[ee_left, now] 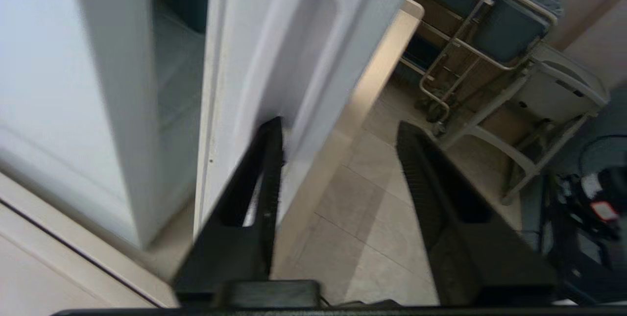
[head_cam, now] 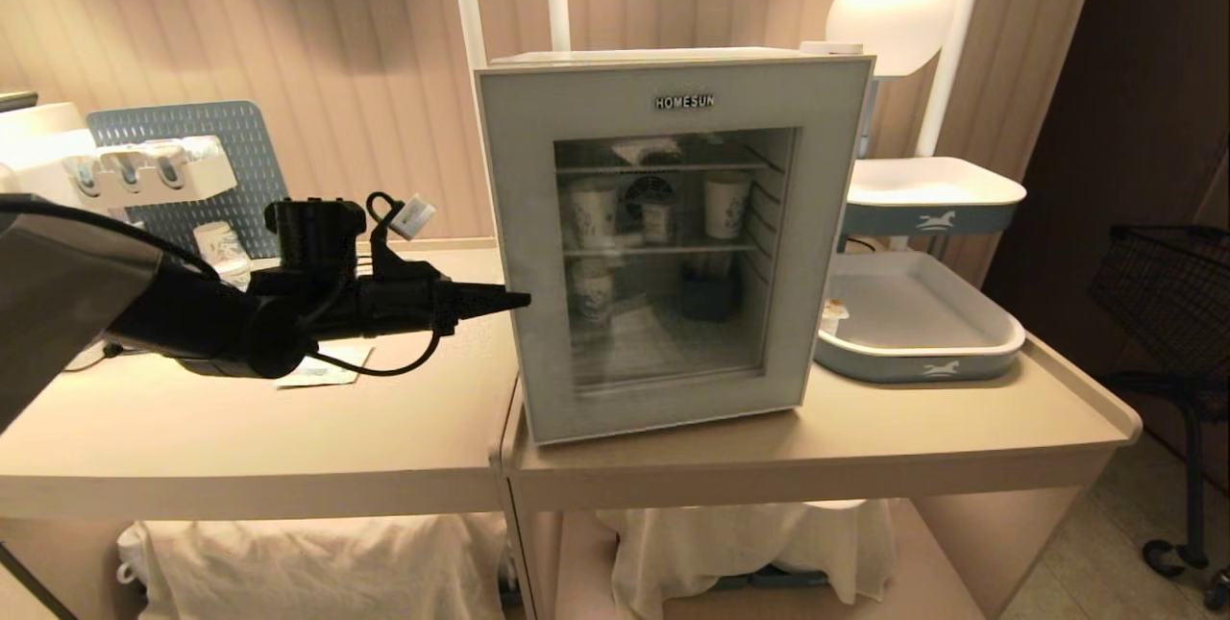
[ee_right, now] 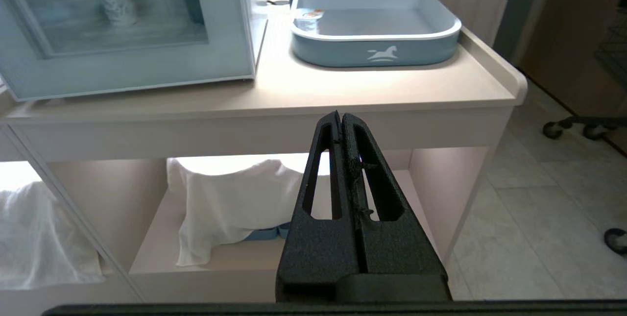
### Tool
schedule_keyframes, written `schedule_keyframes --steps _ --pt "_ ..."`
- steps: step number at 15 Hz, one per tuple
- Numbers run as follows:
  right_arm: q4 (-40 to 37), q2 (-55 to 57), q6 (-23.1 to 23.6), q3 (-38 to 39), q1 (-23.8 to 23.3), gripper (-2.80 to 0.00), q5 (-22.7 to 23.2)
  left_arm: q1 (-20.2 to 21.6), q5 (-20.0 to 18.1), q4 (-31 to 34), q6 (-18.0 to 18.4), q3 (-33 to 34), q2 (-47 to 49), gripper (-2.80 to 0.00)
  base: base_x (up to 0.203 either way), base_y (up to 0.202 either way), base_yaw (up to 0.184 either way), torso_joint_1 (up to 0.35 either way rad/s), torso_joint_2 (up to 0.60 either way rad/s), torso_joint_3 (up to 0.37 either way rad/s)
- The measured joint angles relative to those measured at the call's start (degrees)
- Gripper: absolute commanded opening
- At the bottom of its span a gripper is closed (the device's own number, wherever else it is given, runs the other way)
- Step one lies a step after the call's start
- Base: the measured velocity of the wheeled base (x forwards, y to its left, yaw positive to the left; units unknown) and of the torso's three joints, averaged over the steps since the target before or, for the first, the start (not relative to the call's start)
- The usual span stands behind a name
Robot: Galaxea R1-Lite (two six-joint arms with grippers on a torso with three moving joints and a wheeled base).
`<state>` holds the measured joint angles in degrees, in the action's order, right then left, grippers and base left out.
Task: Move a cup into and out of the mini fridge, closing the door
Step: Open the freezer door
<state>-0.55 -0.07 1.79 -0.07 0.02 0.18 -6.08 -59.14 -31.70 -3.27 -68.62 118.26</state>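
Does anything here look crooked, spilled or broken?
Nothing is spilled or broken. One oddity: the door of the mini fridge stands slightly ajar, a narrow gap showing along its edge, where the left gripper has one finger at the recessed handle. The tray beside it sits level.

A blue-grey tray (head_cam: 918, 351) with a white horse mark sits at centre right on the beige surface (head_cam: 288, 437). Above it, a second, white tray (head_cam: 932, 187) hangs on white posts, and a round white lamp globe (head_cam: 891, 10) glows at upper right. At left, a blue pegboard (head_cam: 192, 149) leans against the ribbed wall. White cloths (head_cam: 317, 562) lie on the shelf below. A dark wire basket (head_cam: 1168, 303) stands at the far right edge.
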Motion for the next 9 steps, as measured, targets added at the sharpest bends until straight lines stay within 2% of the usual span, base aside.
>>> schedule_keyframes --steps 5,9 --pt "0.03 0.00 -0.04 -0.04 -0.02 -2.80 -0.02 -1.88 -2.40 0.41 0.16 10.05 -9.32 -2.80 0.000 0.000 0.000 0.000 0.00 0.000" --pt "-0.02 0.00 -0.09 0.00 -0.02 -2.80 0.01 -9.36 -3.62 -0.46 -0.04 18.49 -21.18 -2.80 0.000 0.000 0.000 0.000 0.00 0.000"
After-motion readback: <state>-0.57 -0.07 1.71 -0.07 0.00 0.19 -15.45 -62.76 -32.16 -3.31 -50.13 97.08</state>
